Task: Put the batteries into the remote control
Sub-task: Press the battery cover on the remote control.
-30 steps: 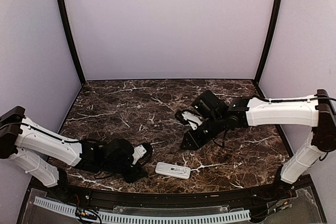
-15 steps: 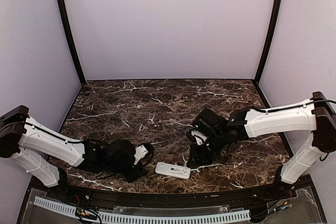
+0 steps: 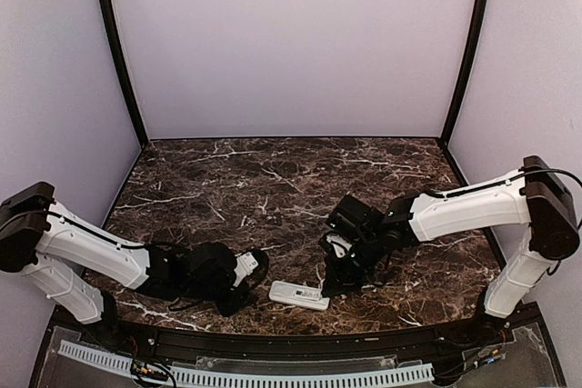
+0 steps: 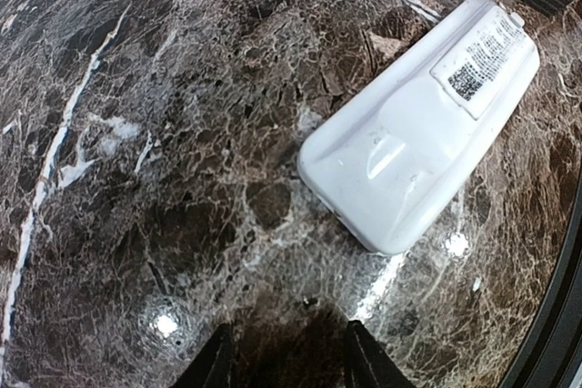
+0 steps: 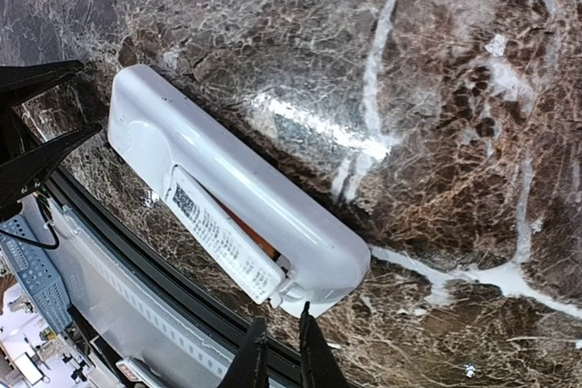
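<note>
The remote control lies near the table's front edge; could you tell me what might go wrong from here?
The remote control lies by the table edge, and the left pincer stands open apart from it; a push from the right pincer at its end might slide it off.
Its back cover sits ajar over an orange battery; pressing could jam it.

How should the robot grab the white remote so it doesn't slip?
Pinch the remote control across its two long edges, near the middle, coming straight down from above. It lies flat on the table, back up, so only those slim sides offer a hold. Probably keep off the labelled battery cover, which looks slightly ajar.
</note>
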